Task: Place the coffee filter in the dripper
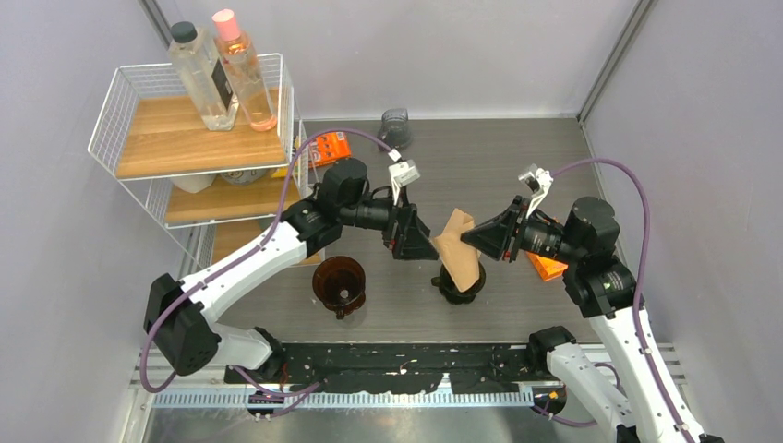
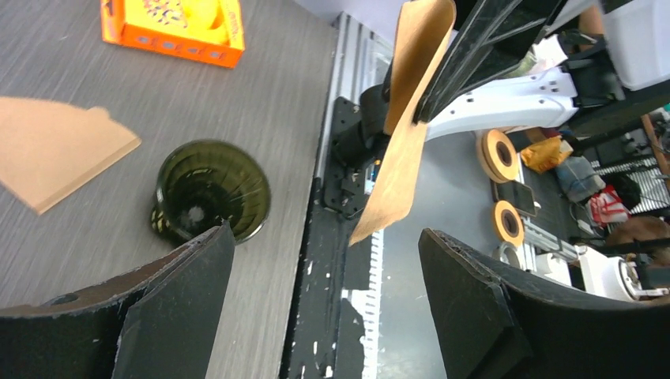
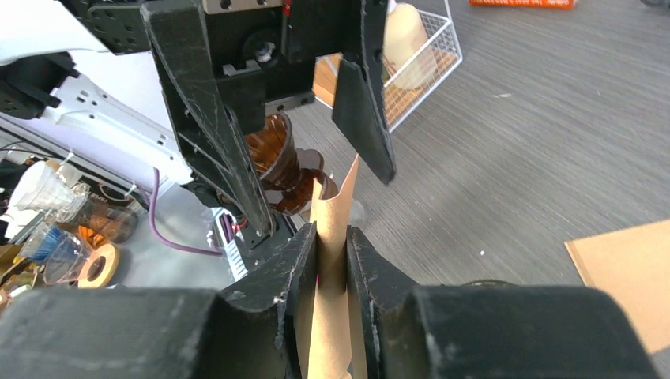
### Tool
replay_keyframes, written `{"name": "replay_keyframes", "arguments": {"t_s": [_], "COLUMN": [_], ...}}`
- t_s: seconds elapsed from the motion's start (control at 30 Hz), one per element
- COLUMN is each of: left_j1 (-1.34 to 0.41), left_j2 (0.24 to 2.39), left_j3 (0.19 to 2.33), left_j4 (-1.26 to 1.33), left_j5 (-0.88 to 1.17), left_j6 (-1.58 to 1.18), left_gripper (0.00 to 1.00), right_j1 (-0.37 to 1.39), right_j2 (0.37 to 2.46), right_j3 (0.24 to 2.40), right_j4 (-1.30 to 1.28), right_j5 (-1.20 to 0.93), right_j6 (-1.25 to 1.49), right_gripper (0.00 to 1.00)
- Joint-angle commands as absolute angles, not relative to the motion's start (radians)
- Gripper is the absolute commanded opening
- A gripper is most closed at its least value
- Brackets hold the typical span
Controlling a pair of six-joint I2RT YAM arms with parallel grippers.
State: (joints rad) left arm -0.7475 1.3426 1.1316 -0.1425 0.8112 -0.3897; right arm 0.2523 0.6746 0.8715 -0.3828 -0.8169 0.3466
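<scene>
- The wire shelf [image 1: 109, 111], with two bottles [image 1: 222, 78] on its top board, stands well behind the left gripper's fingers.
- An amber dripper [image 1: 339, 284] sits on the table [image 1: 517, 175], down and back from the left fingertips and apart from them.
- The left gripper [image 1: 427, 242] points across at the other arm. Its fingers [image 2: 190, 268] are spread wide and grip nothing.
- The coffee filter [image 1: 459, 254] is off the table, just ahead of the left fingertips. From the left wrist, its lower edge [image 2: 399, 150] hangs in line with the gap between them and touches neither.
- A dark dripper [image 1: 459, 288] stands on the table right under the filter, below both sets of fingertips. I can't tell whether the paper's bottom tip touches its rim.
- The right gripper [image 1: 466, 236] faces the left one. Its fingers [image 3: 296, 257] are drawn in narrow, pinching the filter edge-on and upright between them.
- A second filter [image 3: 624, 276] lies flat on the table off to one side of the right fingers.
- An orange box [image 1: 547, 268] lies on the table behind the right fingers, partly under that arm.
</scene>
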Motion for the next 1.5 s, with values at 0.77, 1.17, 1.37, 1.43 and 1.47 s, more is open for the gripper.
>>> {"name": "replay_keyframes", "arguments": {"t_s": [0.77, 1.17, 1.37, 1.43, 1.47], "left_j1": [-0.836, -0.824, -0.787, -0.785, -0.783], "left_j2": [1.457, 1.401, 1.382, 1.372, 1.366], "left_j3": [1.293, 1.304, 1.33, 1.333, 1.33], "left_j4": [-0.021, -0.222, -0.344, -0.373, -0.376], "left_j5": [0.876, 0.797, 0.793, 0.763, 0.755], "left_j6": [-0.529, -0.283, -0.122, -0.088, -0.079], "left_gripper": [0.02, 0.0, 0.0, 0.0, 0.0], "right_j1": [0.262, 0.26, 0.244, 0.228, 0.219], "right_j2": [0.715, 0.661, 0.678, 0.686, 0.688], "right_j3": [0.89, 0.887, 0.876, 0.859, 0.852], "right_j4": [-0.299, -0.454, -0.561, -0.564, -0.561], "right_j5": [-0.727, -0.31, -0.108, -0.116, -0.13], "right_j6": [0.37, 0.361, 0.373, 0.359, 0.35], "right_gripper": [0.29, 0.98, 0.96, 0.96, 0.96]}}
